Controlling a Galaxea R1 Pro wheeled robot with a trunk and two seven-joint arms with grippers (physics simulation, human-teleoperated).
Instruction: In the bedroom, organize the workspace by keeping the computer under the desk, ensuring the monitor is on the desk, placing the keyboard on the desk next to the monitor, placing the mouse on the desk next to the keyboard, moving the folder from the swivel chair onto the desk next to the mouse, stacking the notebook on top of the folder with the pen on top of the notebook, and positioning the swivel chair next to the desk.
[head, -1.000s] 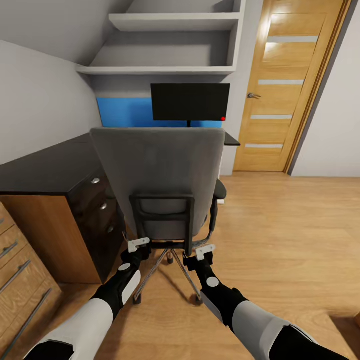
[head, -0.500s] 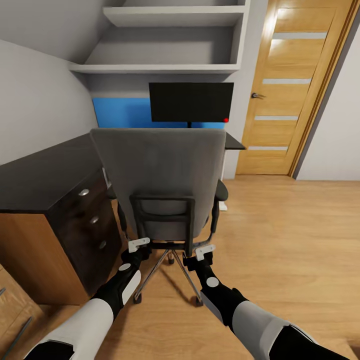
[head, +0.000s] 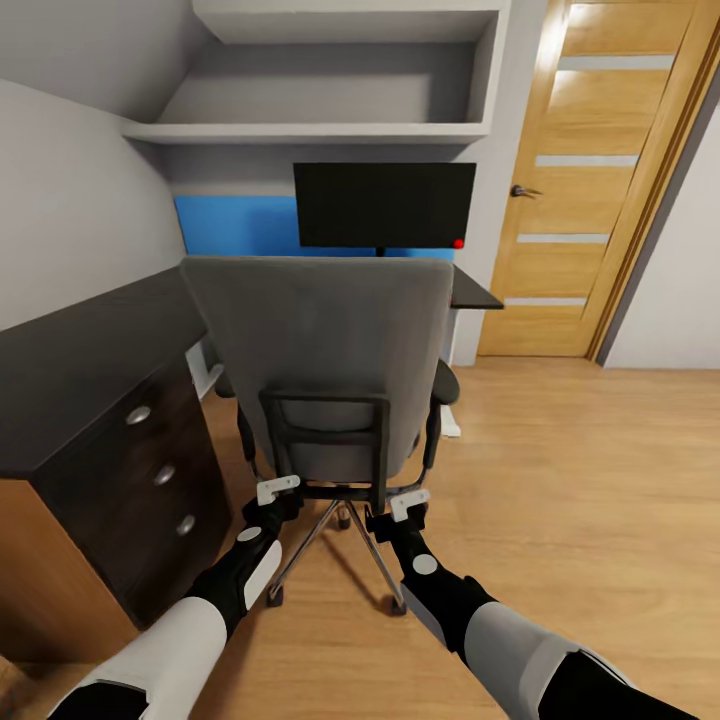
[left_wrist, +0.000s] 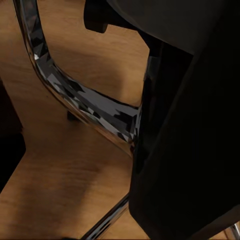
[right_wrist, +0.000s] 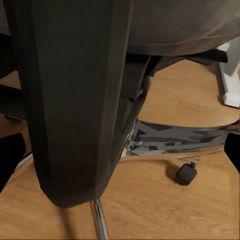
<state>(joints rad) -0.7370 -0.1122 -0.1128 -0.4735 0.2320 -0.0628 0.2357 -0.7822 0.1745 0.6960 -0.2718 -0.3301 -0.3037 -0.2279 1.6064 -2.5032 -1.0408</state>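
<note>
Here, the left gripper and right gripper press against the grey-backed swivel chair's black lower frame at frame centre; whether they clasp it is unclear. The black-fronted monitor stands on the black-topped desk beyond.

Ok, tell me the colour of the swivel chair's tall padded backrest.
Grey, on the swivel chair's backrest; the head view shows it best.

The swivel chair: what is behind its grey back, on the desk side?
Above the swivel chair back rises the monitor, with a blue panel beside it, over the desk. The chair back covers the seat and the desk surface below the monitor, so anything lying there cannot be seen.
</note>
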